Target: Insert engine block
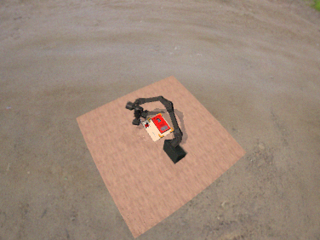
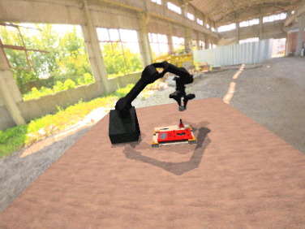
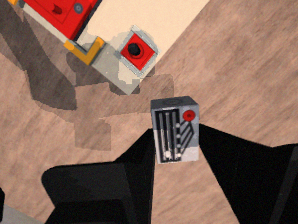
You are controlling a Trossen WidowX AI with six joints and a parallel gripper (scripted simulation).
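Note:
The grey engine block (image 2: 182,108) (image 3: 174,132) is between the fingertips of my gripper (image 1: 140,118) (image 2: 182,105) (image 3: 174,131), which is shut on it. The block is in the air. In the wrist view, its face with long dark slots and a red round spot shows. The red car body (image 1: 157,122) (image 2: 172,138) (image 3: 57,15) lies flat on a cream board (image 1: 156,136) (image 3: 165,20). Two darker patches show in it in the top and exterior views; the rib cannot be made out. In the wrist view, the block is below and right of the car body, past the board's corner.
A red square piece with a black upright peg (image 2: 181,122) (image 3: 134,49) sits in a grey holder near the board's corner, close to the gripper. Yellow corner brackets (image 3: 88,56) stand at the car body's corners. The arm's dark base (image 1: 174,152) (image 2: 123,127) stands beside the board.

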